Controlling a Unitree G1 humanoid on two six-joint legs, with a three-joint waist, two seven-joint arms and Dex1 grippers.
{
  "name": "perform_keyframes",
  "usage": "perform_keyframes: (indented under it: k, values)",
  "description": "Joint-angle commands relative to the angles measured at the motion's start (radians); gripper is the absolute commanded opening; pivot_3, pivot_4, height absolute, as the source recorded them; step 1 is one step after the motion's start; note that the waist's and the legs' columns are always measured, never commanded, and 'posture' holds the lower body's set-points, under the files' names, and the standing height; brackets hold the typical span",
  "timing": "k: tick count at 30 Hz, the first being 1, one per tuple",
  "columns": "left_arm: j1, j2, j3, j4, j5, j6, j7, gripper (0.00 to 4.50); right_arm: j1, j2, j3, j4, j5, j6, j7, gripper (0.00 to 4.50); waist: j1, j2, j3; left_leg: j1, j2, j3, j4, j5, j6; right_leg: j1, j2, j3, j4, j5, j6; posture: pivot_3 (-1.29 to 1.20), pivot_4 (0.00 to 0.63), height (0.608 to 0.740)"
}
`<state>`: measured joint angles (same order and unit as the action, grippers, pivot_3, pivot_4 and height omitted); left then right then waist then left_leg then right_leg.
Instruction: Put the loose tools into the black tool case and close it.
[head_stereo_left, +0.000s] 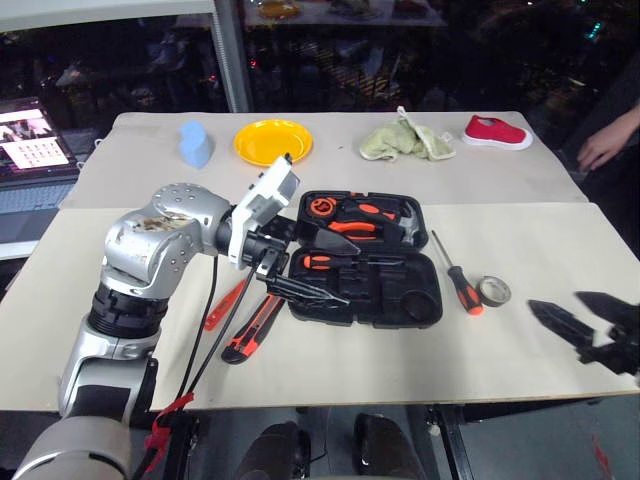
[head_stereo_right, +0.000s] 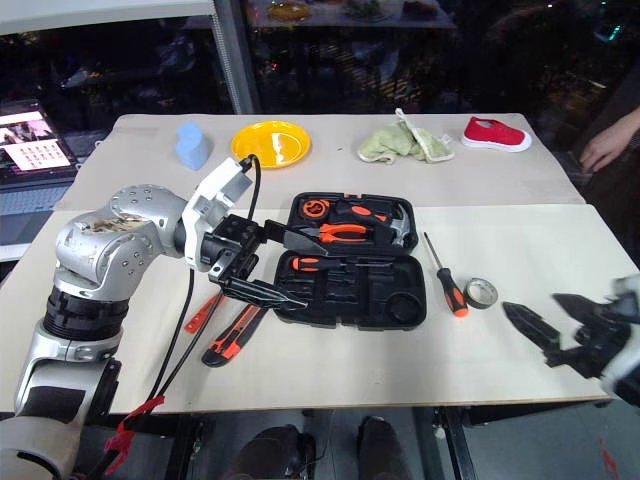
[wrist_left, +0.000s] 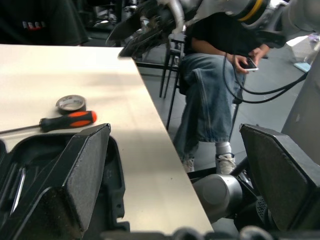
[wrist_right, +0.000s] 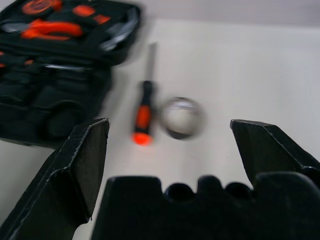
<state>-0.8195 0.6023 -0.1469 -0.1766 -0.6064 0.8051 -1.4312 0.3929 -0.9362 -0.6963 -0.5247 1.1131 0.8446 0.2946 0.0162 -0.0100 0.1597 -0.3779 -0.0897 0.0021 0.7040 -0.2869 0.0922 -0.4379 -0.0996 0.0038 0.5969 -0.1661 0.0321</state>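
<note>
Tool case (head_stereo_left: 365, 262) open — left gripper (head_stereo_left: 305, 280) at its edge, jaws wide.

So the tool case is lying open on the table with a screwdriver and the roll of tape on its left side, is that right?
Not quite. The tool case does lie open on the table, but the screwdriver and the roll of tape are on its right side, as the left eye view shows. On the left side lie a slim orange screwdriver and a utility knife.

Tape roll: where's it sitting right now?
On the table, the tape roll lies just right of the loose screwdriver, right of the open tool case.
</note>
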Motion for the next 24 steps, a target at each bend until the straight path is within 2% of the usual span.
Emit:
perform_keyframes:
  k: [1,6,11,24]
  values:
    - [-0.005,0.023,-0.003,-0.029,0.001,-0.025,0.013,4.44,-0.123,0.015,0.146,0.061,-0.049,0.057,-0.057,4.50,0.008,0.001,0.000,-0.003,-0.001,0.000,0.000,0.000,0.000,-0.002,-0.001,0.000,0.000,0.000,0.000,0.00,0.150,0.740]
    - [0.001,0.044,0.006,-0.041,0.002,-0.017,0.038,4.44,-0.210,0.068,0.244,0.090,-0.096,0.093,-0.077,4.50,0.013,0.001,0.000,-0.007,-0.002,-0.001,0.000,0.000,0.001,-0.006,0.002,-0.002,-0.002,0.001,0.001,0.00,0.150,0.740]
    - [0.012,0.070,0.009,-0.049,-0.002,-0.021,0.051,4.44,-0.244,0.109,0.284,0.091,-0.127,0.119,-0.079,4.50,0.010,0.001,0.000,-0.006,-0.002,-0.001,0.000,0.000,0.000,-0.005,0.004,-0.002,-0.001,0.001,0.001,0.00,0.150,0.740]
    - [0.008,0.084,0.005,-0.051,0.004,-0.038,0.064,4.44,-0.338,0.170,0.408,0.206,-0.349,0.043,0.008,4.50,-0.006,0.000,0.000,-0.001,-0.002,0.000,0.001,0.001,-0.001,0.000,0.005,-0.005,-0.001,0.004,0.002,0.00,0.150,0.740]
